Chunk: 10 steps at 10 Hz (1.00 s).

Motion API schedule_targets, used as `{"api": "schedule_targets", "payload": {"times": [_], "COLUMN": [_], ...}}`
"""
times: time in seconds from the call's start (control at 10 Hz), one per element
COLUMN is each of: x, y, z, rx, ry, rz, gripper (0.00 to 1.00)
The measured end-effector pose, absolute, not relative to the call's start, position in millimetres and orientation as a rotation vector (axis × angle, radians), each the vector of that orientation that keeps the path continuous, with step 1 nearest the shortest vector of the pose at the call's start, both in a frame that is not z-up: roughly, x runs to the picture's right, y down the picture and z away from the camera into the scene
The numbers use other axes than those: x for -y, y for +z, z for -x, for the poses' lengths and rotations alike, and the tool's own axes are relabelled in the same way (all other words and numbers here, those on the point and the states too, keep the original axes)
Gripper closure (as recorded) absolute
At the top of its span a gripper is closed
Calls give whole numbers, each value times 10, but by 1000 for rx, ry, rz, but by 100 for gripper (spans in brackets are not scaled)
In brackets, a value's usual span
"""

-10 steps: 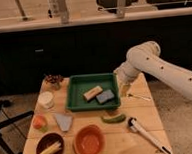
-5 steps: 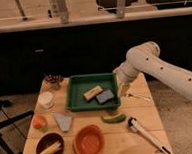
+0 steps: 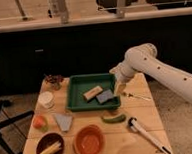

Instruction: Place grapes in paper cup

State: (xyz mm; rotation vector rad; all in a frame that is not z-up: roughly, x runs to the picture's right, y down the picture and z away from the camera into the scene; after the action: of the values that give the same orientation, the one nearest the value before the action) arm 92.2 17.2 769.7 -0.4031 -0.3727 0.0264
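**Figure.** Wooden table (image 3: 145, 110) with the task objects and some unrelated ones. The white robot arm (image 3: 162, 71) enters from 3 o'clock with its elbow high and its forearm sloping down and leftward. This puts the gripper (image 3: 119, 87) at the right rim of the green tray (image 3: 78, 88), about 2 o'clock from the table's centre. Its fingers are spread and nothing sits between them, which likely suits an approach rather than a carry. The tray sits centrally and holds two sponge-like blocks. The orange bowl (image 3: 89, 141) at 6 o'clock and the dark brown bowl (image 3: 50, 147) at 7 o'clock stand along the near edge, away from the work. The paper cup (image 3: 45, 99) stands upright at 9 o'clock. The grapes (image 3: 53, 81) lie untouched at 10 o'clock, near the cup, so the transfer should be short. The tray lies between gripper and grapes, so the reach must probably cross it.
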Motion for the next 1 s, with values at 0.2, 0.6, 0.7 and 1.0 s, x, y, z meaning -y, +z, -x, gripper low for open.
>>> {"api": "schedule_targets", "payload": {"times": [0.2,0.6,0.7,1.0], "x": [-66,126,162,277], "y": [7848,8083,8117,8209], "z": [-578,-127,1,386], "rx": [418,482,494,538], "ry": [13,-28,-40,-83], "rz": [404,408,409,407], "gripper": [20,20,20,20]}}
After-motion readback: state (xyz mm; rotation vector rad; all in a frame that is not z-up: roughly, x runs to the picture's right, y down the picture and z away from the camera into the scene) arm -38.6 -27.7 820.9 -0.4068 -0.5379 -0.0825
